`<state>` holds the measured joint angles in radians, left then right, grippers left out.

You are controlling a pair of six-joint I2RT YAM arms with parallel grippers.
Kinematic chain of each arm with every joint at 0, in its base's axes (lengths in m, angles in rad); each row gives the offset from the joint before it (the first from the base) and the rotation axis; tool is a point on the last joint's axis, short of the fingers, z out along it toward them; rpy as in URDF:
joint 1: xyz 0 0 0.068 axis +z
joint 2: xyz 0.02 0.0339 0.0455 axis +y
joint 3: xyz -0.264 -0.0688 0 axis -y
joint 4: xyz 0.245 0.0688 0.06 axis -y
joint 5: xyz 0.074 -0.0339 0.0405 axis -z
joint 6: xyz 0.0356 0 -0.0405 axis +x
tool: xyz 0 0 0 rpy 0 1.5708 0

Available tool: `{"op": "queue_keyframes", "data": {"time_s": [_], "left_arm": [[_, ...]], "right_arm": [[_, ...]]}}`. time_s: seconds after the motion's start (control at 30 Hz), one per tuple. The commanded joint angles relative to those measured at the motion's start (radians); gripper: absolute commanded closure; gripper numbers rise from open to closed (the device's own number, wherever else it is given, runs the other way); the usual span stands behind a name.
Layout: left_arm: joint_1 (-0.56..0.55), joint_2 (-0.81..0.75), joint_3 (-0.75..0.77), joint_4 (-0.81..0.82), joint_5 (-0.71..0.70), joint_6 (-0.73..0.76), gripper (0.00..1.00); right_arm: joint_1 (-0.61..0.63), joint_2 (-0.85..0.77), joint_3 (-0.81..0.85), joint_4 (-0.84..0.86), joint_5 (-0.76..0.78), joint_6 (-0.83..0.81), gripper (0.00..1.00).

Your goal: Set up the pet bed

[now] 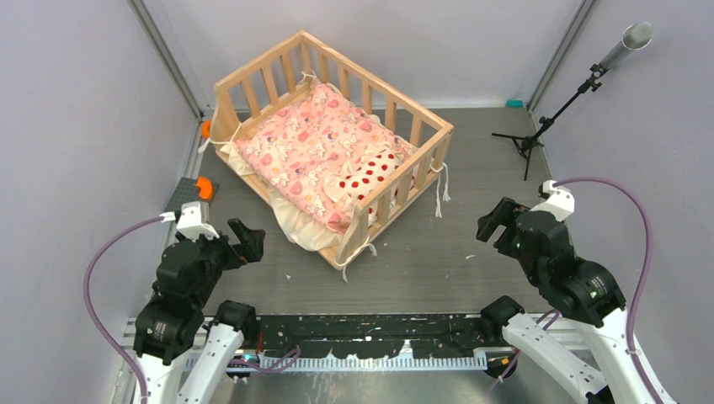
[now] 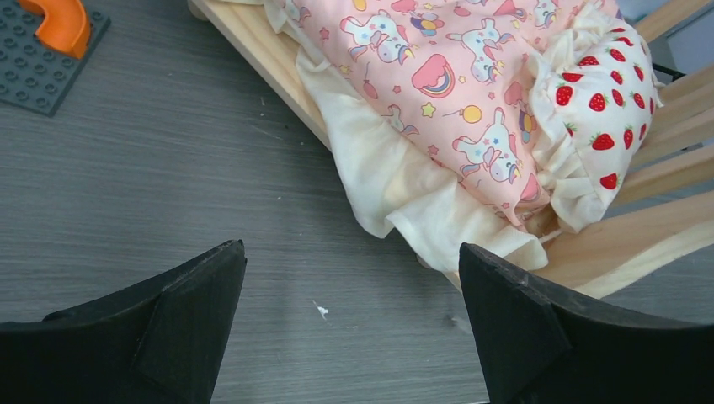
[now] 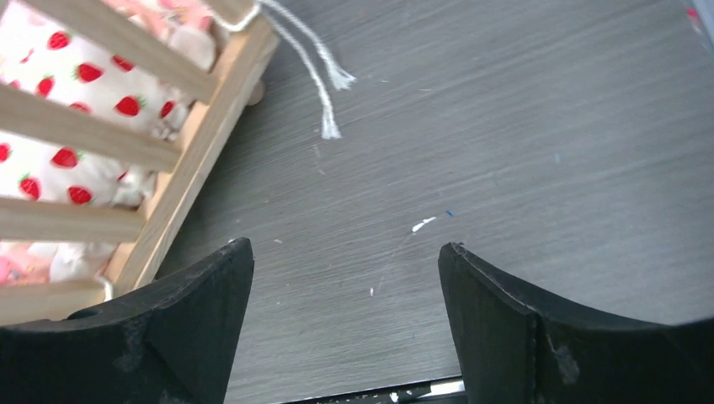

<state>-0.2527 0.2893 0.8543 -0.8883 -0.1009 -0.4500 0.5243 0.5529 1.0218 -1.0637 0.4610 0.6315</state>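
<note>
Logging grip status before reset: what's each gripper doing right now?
left gripper: open, holding nothing.
right gripper: open, holding nothing.

The pet bed (image 1: 376,82) is sitting askew on the counter (image 1: 438,252), left of centre; the cushion (image 1: 307,143) is lying in it, hanging over its near-left edge; the pillow (image 1: 370,174) is resting on the cushion's near-right end; a stand (image 1: 539,130) is standing far right; a plate (image 1: 187,195) is lying left of the bed.

Grey tabletop (image 1: 480,160), (seemingly lilac) walls (image 1: 67,126)
</note>
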Motion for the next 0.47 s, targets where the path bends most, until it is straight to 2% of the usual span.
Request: {"op": "queue_keyframes", "data": {"time_s": [0.0, 0.07, 0.1, 0.3, 0.43], "left_arm": [[0.004, 0.032, 0.013, -0.011, -0.052, -0.015, 0.00], [0.003, 0.037, 0.011, -0.011, -0.052, -0.019, 0.00], [0.004, 0.037, 0.011, -0.012, -0.053, -0.020, 0.00], [0.004, 0.017, 0.002, -0.012, -0.058, -0.026, 0.00], [0.004, 0.060, 0.020, -0.024, -0.044, -0.025, 0.00]], "right_arm": [[0.003, 0.003, 0.028, -0.089, 0.163, 0.157, 0.13], [0.002, 0.017, 0.041, -0.110, 0.165, 0.162, 0.03], [0.003, 0.028, 0.046, -0.123, 0.177, 0.166, 0.02], [0.002, 0.046, 0.051, -0.133, 0.183, 0.140, 0.02], [0.003, 0.029, 0.031, -0.113, 0.201, 0.122, 0.02]]}}
